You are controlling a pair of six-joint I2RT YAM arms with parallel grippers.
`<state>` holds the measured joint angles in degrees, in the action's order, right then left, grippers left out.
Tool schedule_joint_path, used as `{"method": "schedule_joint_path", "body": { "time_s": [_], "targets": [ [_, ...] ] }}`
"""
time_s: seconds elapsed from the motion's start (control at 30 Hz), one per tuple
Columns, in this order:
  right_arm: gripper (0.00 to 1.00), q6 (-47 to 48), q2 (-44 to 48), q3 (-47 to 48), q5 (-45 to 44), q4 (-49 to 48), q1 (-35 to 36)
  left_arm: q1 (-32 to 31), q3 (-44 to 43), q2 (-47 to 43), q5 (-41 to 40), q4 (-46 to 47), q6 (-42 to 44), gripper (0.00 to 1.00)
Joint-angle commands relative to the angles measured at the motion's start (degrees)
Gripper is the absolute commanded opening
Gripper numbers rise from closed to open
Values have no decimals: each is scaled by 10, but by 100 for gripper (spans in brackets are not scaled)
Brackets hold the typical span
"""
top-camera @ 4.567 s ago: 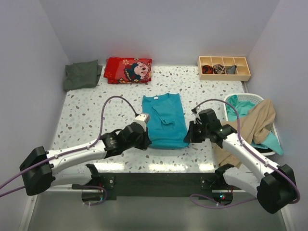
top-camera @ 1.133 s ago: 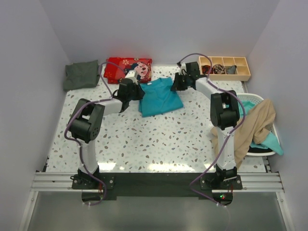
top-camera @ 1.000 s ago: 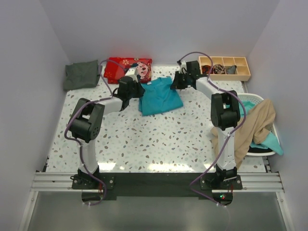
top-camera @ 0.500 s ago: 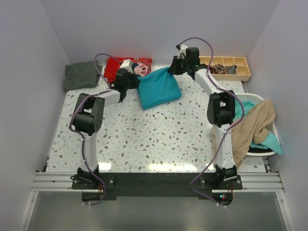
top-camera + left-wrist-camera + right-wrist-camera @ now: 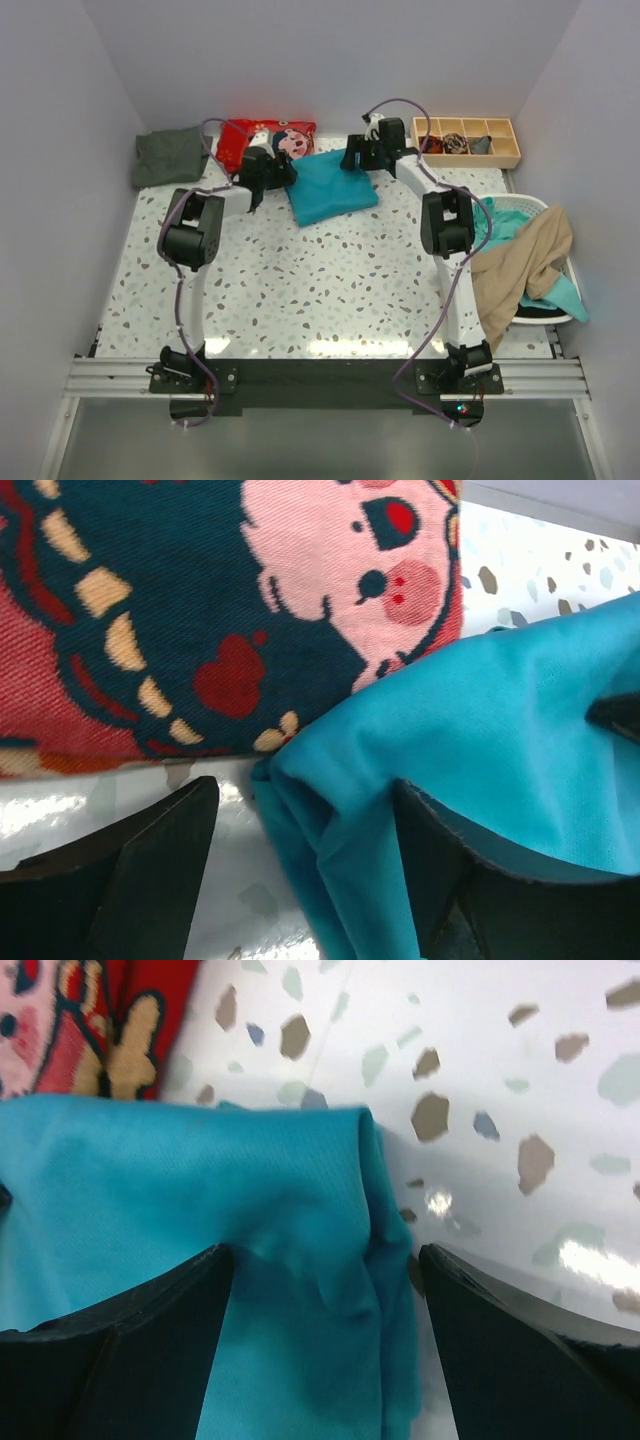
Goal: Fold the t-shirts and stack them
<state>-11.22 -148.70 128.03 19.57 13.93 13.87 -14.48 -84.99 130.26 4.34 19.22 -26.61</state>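
Observation:
The folded bright teal t-shirt (image 5: 335, 190) lies at the back of the table, its far-left corner against the red cartoon-print cloth (image 5: 265, 143). My left gripper (image 5: 283, 172) is at its left corner and my right gripper (image 5: 352, 160) at its far right corner. In the left wrist view the left gripper (image 5: 310, 870) is open, its jaws wide either side of the teal t-shirt's folded edge (image 5: 330, 840). In the right wrist view the right gripper (image 5: 320, 1350) is open too, with the teal cloth (image 5: 200, 1190) lying loose between its jaws. A dark grey-green t-shirt (image 5: 170, 155) lies folded at the back left. A beige t-shirt (image 5: 525, 262) hangs over the basket.
A white basket (image 5: 518, 204) stands at the right edge with more teal cloth (image 5: 562, 296) in it. A wooden compartment box (image 5: 466, 141) with small cloth bundles sits at the back right. The red cartoon cloth (image 5: 180, 600) lies close beside the left jaw.
Both arms carried the folded teal t-shirt toward the back of the table, set it beside the red cloth, and both grippers opened, letting go of it.

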Motion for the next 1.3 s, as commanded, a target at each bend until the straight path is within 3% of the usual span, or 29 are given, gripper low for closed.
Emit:
{"method": "schedule_joint_path", "body": {
  "time_s": [0.0,0.17,0.37,0.6,0.83,1.13,1.27],
  "targets": [
    [81,34,95,-73,-80,-44,0,10,38,-59,-42,49,12,78],
    [82,57,155,-103,-104,-37,-2,9,77,-145,-65,41,24,88],
    [81,42,187,-122,-11,-36,1,-3,121,-207,49,70,3,88],
    [79,5,128,-75,92,-22,22,-44,69,-124,153,108,-51,86],
    [79,-13,64,-54,92,-14,25,-50,51,-34,181,136,-93,85],
    [76,-12,116,-218,61,-8,41,-63,124,-55,140,90,-64,85],
    [75,-6,190,-347,36,-15,62,-83,197,-102,127,61,-48,85]
  ]
}}
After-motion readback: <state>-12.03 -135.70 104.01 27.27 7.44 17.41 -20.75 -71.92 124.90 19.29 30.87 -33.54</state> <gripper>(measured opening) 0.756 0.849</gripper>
